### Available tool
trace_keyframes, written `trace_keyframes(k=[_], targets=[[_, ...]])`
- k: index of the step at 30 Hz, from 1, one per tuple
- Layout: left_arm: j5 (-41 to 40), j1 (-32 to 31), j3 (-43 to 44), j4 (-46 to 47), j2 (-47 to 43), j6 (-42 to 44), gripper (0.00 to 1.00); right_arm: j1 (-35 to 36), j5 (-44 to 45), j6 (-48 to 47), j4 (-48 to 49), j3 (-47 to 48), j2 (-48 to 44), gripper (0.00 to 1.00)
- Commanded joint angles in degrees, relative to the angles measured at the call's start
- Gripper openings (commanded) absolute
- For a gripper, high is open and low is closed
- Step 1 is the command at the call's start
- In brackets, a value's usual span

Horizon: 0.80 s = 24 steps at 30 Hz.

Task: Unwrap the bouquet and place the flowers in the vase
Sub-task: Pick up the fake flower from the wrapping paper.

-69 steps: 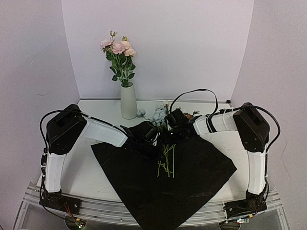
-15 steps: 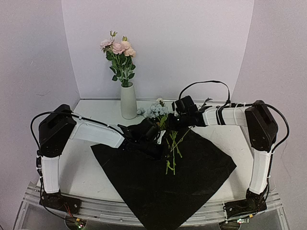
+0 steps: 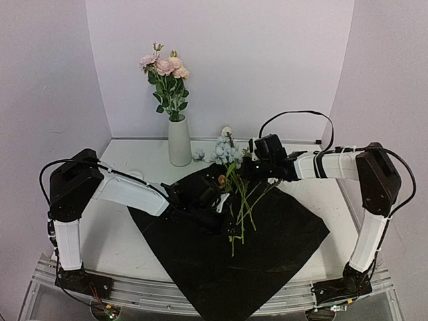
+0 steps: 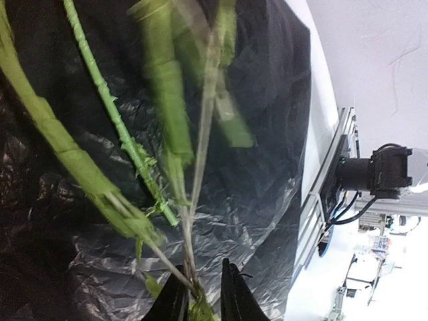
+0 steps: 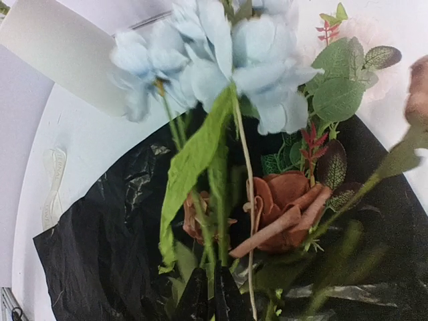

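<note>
The flowers (image 3: 231, 172) hang above the black wrapping sheet (image 3: 267, 247), near its far corner, gathered in a loose bunch. Pale blue blooms (image 3: 226, 154) sit at the top, toward the back wall, and the green stems (image 4: 100, 81) fan down toward the sheet. The right wrist view shows a rust bloom (image 5: 284, 200) and dark leaves below the blue heads.

The right gripper (image 3: 249, 168) reaches in from the right and is clenched on the stems just under the blooms. Its fingers (image 5: 195, 294) are nearly together, with the stalks passing between them. The left gripper (image 3: 224, 204) sits low over the sheet at the stem ends. Thin stalks run between its fingers (image 4: 235, 297), but I cannot tell whether they pinch or only bracket them.

The white vase (image 3: 178, 142) stands upright at the back left of the table (image 3: 127, 241), well apart from the bunch. It already holds pink blooms (image 3: 164, 67) with green leaves.
</note>
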Motion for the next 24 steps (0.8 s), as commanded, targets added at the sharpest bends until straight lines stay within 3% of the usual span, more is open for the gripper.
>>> trace_keyframes(k=[1,5,9,11,24], targets=[[0.0,-0.2,-1.8,5.0,-0.1,0.0,0.21,-0.1,1.5,-0.7,2.5,-3.8,-4.3,0.03],[-0.3,-0.2,-2.9,5.3,-0.4,0.2,0.25,-0.1,1.6,-0.6,2.9,-5.6,-5.8,0.01],[-2.3,-0.2,-5.0,5.4,-2.3,0.1,0.42,-0.1,1.7,-2.0,2.8,-5.9,-5.7,0.20],[-3.8,-0.2,-6.1,5.5,-3.5,0.2,0.48,-0.1,-0.6,-3.1,1.8,-4.9,-3.8,0.24],[-6.5,-0.2,-8.3,6.2,-4.5,-1.0,0.51,0.0,-4.1,-9.2,-4.6,-0.5,3.6,0.25]])
